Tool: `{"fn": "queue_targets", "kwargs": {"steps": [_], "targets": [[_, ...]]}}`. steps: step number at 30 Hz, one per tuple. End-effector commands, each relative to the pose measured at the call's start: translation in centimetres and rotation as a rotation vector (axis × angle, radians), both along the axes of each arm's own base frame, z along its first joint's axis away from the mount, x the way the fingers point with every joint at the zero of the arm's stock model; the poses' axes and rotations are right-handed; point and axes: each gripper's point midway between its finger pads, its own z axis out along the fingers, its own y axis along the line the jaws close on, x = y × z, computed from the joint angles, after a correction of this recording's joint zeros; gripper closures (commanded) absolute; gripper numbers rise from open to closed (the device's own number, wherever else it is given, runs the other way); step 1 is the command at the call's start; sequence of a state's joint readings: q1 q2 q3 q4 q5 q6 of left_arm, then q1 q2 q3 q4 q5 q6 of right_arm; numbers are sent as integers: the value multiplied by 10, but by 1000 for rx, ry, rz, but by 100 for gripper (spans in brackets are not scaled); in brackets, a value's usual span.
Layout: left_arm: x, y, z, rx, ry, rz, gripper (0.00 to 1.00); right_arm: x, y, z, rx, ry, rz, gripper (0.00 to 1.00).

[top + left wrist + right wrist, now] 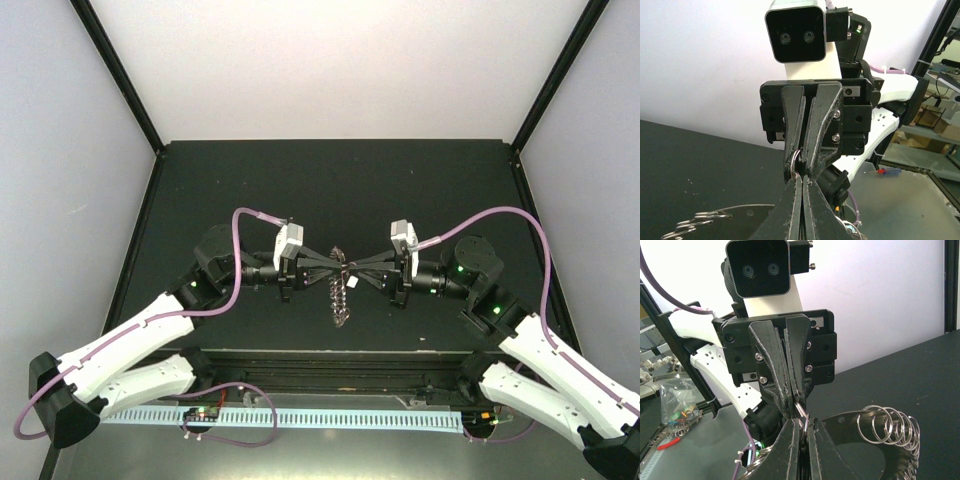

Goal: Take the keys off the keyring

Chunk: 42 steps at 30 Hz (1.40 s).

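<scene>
white arm shells (130, 340), black joints (215, 255), mauve cables (237, 282), green lights (459, 268), scuffed black fingers (787, 212).

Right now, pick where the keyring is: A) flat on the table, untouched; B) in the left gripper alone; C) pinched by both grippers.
C: the left gripper and right gripper meet tip to tip, both shut on the keyring.

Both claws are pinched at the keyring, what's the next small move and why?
Probably ease the right claw away from the left claw: both are shut tip to tip on the hanging keyring, so a gentle pull tests what slides off.
</scene>
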<state>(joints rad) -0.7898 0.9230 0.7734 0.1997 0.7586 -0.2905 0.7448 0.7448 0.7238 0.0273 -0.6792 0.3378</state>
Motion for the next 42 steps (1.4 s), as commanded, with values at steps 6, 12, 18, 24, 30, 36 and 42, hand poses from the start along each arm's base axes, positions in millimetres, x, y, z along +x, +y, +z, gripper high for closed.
{"fn": "queue_targets", "kwargs": {"steps": [6,12,18,24,30,36,42], "targets": [[0,17,25,-80,-79,101,99,-8,-11,23,84,-77,-5,99],[12,16,21,-58,-47,152,98,-18,-11,31,94,-104,41,99],[18,18,18,-55,-33,193,99,-23,-13,37,112,-119,58,99],[25,17,15,-48,-2,220,98,-26,-13,40,118,-124,77,99],[34,16,10,-26,42,260,99,-30,-11,42,114,-129,104,99],[38,12,5,-3,60,258,99,-31,-9,44,119,-130,126,99],[30,7,-2,24,8,201,98,-29,-10,50,139,-136,109,99]]}}
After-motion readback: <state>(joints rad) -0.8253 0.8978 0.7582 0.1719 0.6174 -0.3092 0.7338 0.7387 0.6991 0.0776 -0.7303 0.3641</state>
